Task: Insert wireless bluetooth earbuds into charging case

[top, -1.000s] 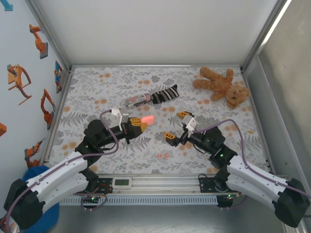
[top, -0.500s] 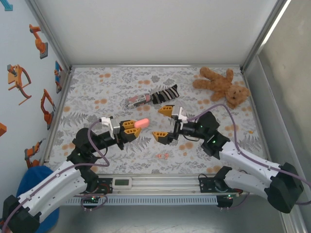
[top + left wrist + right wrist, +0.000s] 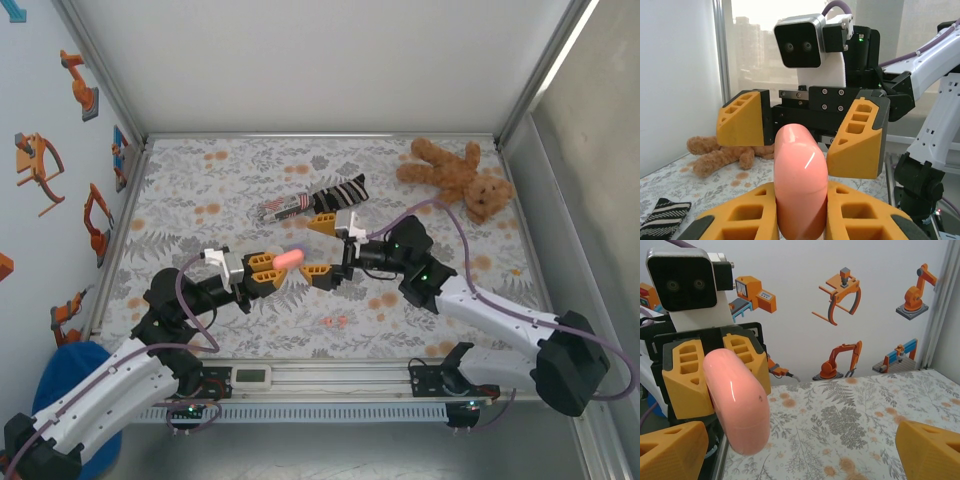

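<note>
Case (image 3: 290, 258) is sitting clamped in left pincer (image 3: 272, 266); right pincer (image 3: 320, 249), jaws apart, is facing it; off-centre closing could pry it loose onto desk (image 3: 200, 190).

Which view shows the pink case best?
Right wrist: the case is large and almost wholly visible in the left gripper. Left wrist shows it narrow, its lower part between the fingers. Top external shows a small spot.

earbuds (image 3: 336, 321) too small to detail, case (image 3: 801, 185) bottom cut off
</note>
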Controlling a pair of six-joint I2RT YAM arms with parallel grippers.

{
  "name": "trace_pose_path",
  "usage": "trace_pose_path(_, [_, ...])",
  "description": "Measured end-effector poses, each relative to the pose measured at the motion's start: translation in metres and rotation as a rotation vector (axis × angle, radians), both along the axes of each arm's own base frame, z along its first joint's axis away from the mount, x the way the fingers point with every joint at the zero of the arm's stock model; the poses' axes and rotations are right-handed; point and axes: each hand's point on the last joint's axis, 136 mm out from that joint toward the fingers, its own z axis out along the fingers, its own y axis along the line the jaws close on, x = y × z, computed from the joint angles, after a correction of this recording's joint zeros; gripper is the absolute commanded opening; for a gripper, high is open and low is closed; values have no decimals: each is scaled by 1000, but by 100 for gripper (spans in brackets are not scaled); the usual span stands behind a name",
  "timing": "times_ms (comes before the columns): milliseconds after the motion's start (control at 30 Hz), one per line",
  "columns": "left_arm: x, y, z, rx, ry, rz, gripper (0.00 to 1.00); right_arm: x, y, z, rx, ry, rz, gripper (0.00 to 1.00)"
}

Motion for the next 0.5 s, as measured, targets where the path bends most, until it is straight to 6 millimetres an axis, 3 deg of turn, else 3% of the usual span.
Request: trace_pose_path(500, [1, 0, -5, 17, 6, 10, 0, 5, 6, 4, -6, -11, -2, 88])
